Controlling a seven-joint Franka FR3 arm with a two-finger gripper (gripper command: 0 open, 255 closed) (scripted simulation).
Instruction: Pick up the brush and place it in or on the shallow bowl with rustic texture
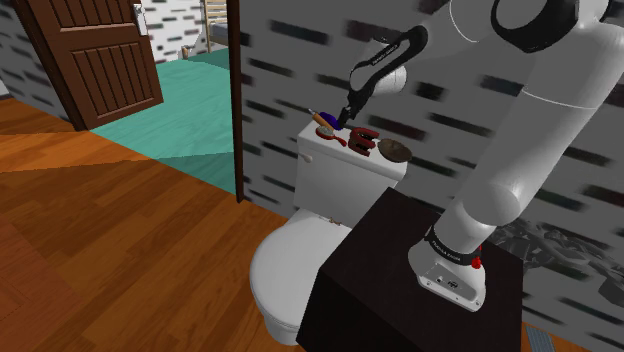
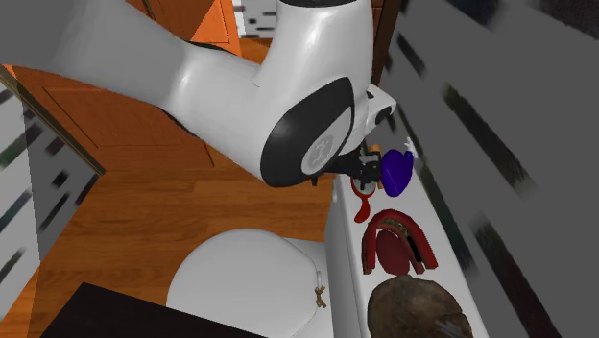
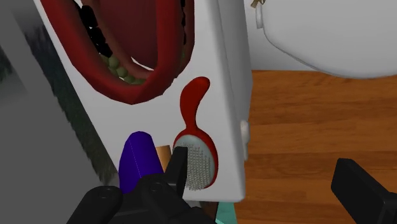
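The brush (image 3: 194, 149), red-handled with a pale bristle pad, lies flat on the white toilet tank lid (image 3: 222, 70), between a blue object (image 3: 139, 159) and the lid's front edge. The pincer (image 3: 261, 164) hangs over it with its fingers wide apart, one finger (image 3: 179, 167) over the brush head. The brown rough-textured bowl (image 2: 418, 305) sits farther along the lid, beyond a red model of an open mouth.
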